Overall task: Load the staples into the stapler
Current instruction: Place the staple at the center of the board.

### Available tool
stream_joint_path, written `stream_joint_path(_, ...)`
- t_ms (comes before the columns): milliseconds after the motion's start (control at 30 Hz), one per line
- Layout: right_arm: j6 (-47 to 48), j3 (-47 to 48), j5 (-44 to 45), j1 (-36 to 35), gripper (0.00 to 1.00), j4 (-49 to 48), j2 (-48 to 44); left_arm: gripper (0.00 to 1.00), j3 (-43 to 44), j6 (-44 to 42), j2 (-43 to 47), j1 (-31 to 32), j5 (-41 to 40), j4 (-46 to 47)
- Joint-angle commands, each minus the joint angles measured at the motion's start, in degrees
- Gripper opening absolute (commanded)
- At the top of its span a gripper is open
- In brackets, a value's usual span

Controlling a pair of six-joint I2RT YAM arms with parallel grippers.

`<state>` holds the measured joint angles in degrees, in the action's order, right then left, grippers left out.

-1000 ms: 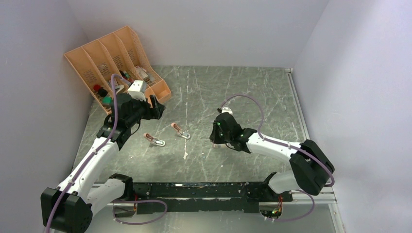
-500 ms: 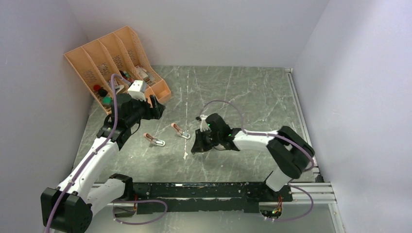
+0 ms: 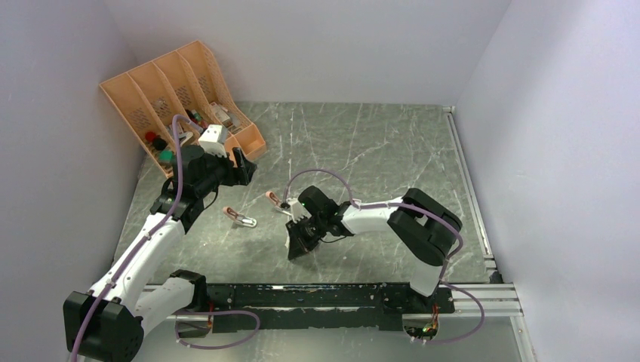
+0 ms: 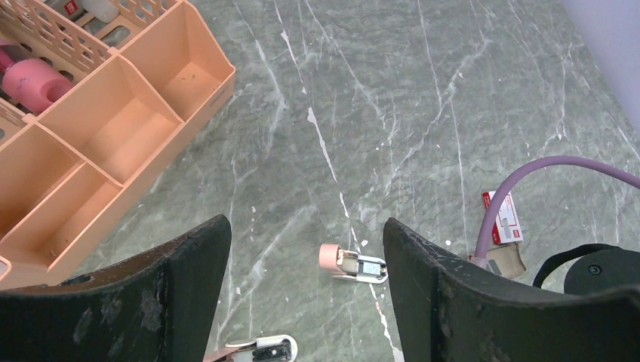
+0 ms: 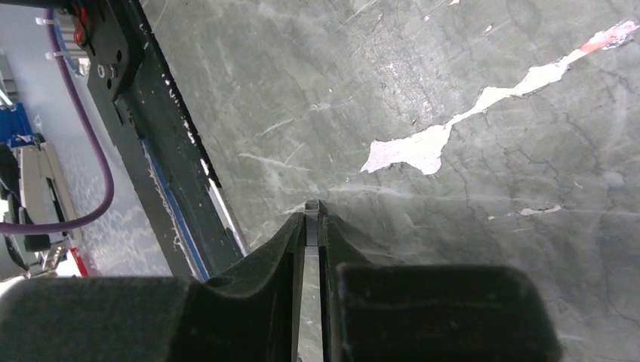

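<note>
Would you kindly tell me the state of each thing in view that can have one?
Left gripper: fingers wide open, empty.
Right gripper: fingers shut on a thin staple strip.
Left stapler: lying on the table, untouched.
Right stapler: lying on the table, untouched.
Staple box: lying flat on the table.

The left gripper (image 4: 306, 228) stands wide open over a pink stapler (image 4: 352, 265), a red-and-white staple box (image 4: 503, 219) nearby.
</note>
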<state>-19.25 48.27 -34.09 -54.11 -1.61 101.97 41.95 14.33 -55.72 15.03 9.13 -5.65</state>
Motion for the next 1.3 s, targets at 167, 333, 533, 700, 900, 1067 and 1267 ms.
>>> stream_joint_path(167, 3.06, 0.61, 2.08, -0.06, 0.17, 3.29, 1.21, 0.78, 0.16, -0.35, -0.08, -0.70, 0.06, 0.38)
stream_joint_path(333, 3.42, 0.29, 4.35, 0.09, 0.22, 3.88, 0.36, 0.78, 0.27, -0.33, -0.20, -0.70, 0.22, 0.39)
stream_joint_path(533, 3.28, 0.11, 5.87, 0.34, 0.30, 3.63, -1.22, 0.78, 0.19, -0.40, -0.12, -0.70, 0.21, 0.38)
stream_joint_path(700, 2.47, -0.64, 8.59, 0.83, 0.36, 2.21, -4.21, 0.78, 0.31, -0.40, -0.23, -0.70, 0.24, 0.44)
stream_joint_path(900, 2.11, -1.78, 12.58, 0.65, 0.37, 0.84, -7.39, 0.78, 0.23, -0.44, -0.09, -0.70, 0.34, 0.39)
stream_joint_path(1067, 2.50, -2.14, 18.62, -1.87, 0.37, 2.12, -9.10, 0.78, 0.16, -0.36, -0.03, -0.70, 0.45, 0.45)
stream_joint_path(1267, 2.86, -1.66, 24.14, -5.15, 0.38, 3.73, -9.40, 0.78, 0.23, -0.35, -0.12, -0.70, 0.63, 0.48)
